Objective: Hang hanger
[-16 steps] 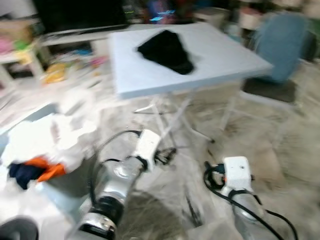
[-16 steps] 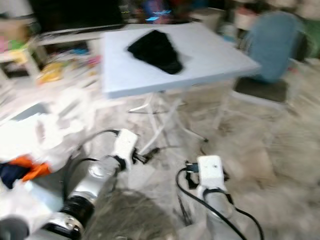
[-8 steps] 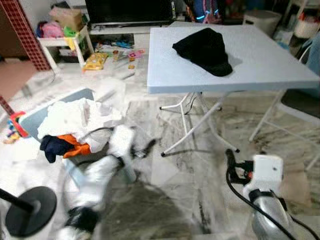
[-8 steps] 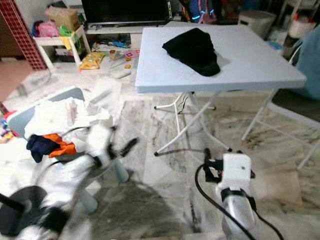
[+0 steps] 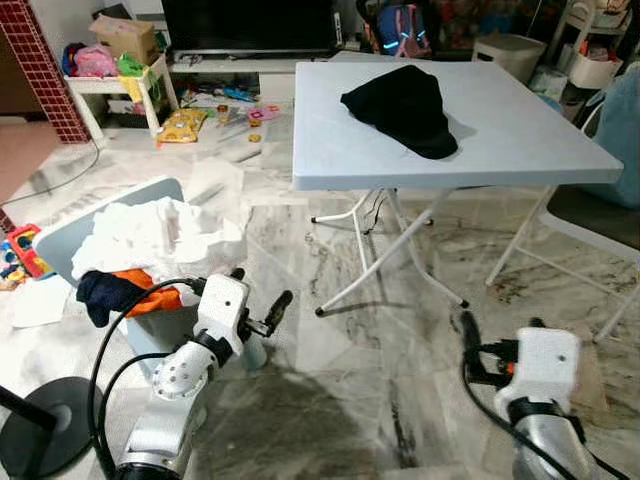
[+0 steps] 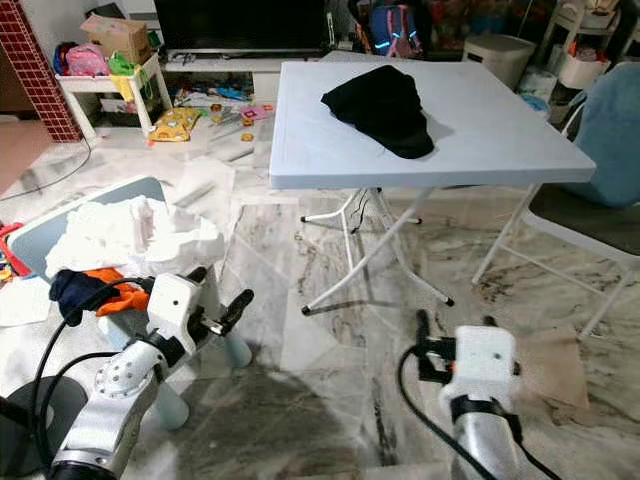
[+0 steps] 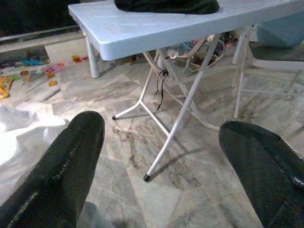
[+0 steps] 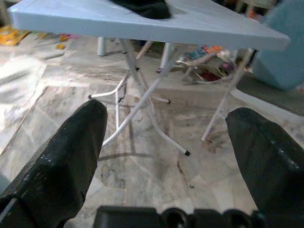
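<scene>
I'm looking at a lived-in home, a living room: marble floor (image 5: pixel 400 360), a dark television (image 5: pixel 250 22) on a low stand, toys (image 5: pixel 185 122) scattered below it, a laundry basket (image 5: pixel 150 235) heaped with clothes, and a folding surface (image 5: pixel 520 140) beside a blue chair (image 6: pixel 610 130).

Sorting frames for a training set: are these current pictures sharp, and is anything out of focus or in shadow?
Left and right eye views: sharp, evenly lit, the black garment and table crisp, a dark shadow on the floor between the arms. Both wrist views: background sharp, the near black fingers soft.
</scene>
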